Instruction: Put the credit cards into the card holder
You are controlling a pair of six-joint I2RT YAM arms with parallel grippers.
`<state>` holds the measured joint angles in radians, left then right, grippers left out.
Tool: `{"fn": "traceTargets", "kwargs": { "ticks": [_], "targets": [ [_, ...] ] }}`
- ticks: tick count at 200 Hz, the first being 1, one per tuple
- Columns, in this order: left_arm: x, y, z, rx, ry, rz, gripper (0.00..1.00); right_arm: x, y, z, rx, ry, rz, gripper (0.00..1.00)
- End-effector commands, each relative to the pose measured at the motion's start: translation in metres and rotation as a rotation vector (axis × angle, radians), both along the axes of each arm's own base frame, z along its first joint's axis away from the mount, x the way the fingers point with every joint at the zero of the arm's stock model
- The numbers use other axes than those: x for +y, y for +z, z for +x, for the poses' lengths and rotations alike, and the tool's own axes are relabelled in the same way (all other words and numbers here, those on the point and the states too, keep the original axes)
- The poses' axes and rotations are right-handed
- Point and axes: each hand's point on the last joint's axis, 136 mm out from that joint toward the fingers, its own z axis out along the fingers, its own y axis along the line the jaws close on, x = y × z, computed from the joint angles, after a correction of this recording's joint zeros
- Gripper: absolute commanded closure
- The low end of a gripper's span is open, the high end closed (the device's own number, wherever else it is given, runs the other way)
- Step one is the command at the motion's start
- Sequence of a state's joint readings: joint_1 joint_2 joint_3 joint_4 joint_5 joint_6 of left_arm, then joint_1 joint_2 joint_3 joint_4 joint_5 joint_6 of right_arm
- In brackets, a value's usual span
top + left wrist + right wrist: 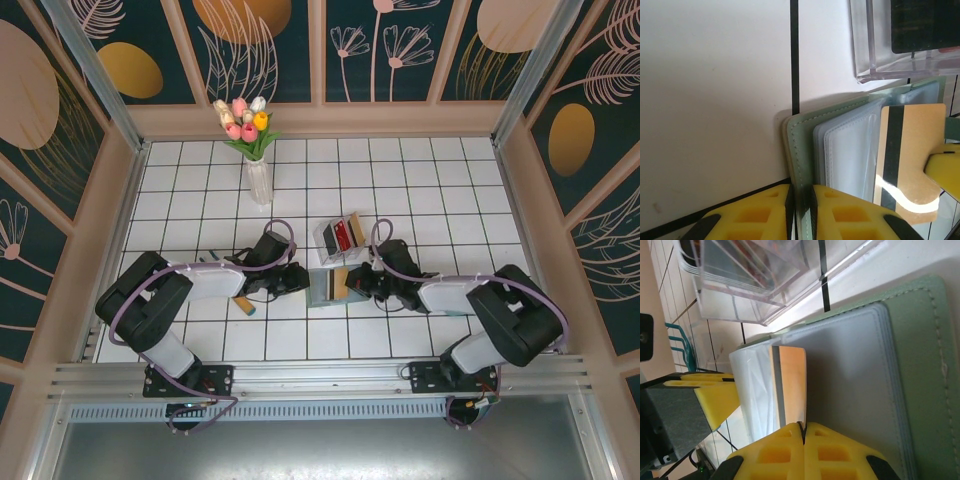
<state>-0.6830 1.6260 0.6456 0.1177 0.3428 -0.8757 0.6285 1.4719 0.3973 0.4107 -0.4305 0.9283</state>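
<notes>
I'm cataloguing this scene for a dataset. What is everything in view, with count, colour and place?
card holder: one, grey-green, lying open on the tiles between the two claws
card: one, tan with a dark stripe, over the holder's clear pockets
box: one, clear with red contents, just behind the holder
vase: one, white, far side, left of centre
tulips: one bunch, pink, white and yellow, in the vase
small flat piece: one, tan, beside the left arm; too small to name
table: one, white tiles, dark lines
left claw: one, yellow pads, part open around the holder's cover edge
right claw: one, yellow pads, shut on the card
</notes>
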Motion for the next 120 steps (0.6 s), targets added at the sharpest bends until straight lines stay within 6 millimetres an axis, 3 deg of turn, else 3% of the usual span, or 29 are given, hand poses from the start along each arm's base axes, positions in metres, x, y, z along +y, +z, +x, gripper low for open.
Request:
{"fn": "traceTargets", "kwargs": {
  "ticks": [1,44,76,94,120],
  "targets": [
    [0.002,-0.009,-0.005,0.018,-0.013,0.023,0.80,0.009,-0.006,-0.008,0.028,0.037,0.012,1.00],
    [0.003,-0.008,-0.005,0.015,-0.011,0.024,0.81,0.008,0.008,-0.005,-0.015,0.044,-0.003,1.00],
    [0.005,-0.009,-0.006,0.013,-0.009,0.032,0.82,-0.020,0.016,0.005,-0.065,-0.034,-0.059,1.00],
    [0.005,-0.010,-0.006,0.013,-0.008,0.034,0.82,-0.017,0.028,0.007,-0.096,-0.018,0.009,0.99],
    [0.004,-0.009,-0.006,0.013,-0.013,0.033,0.82,-0.013,0.026,0.010,-0.098,-0.003,0.010,0.99]
  ]
}}
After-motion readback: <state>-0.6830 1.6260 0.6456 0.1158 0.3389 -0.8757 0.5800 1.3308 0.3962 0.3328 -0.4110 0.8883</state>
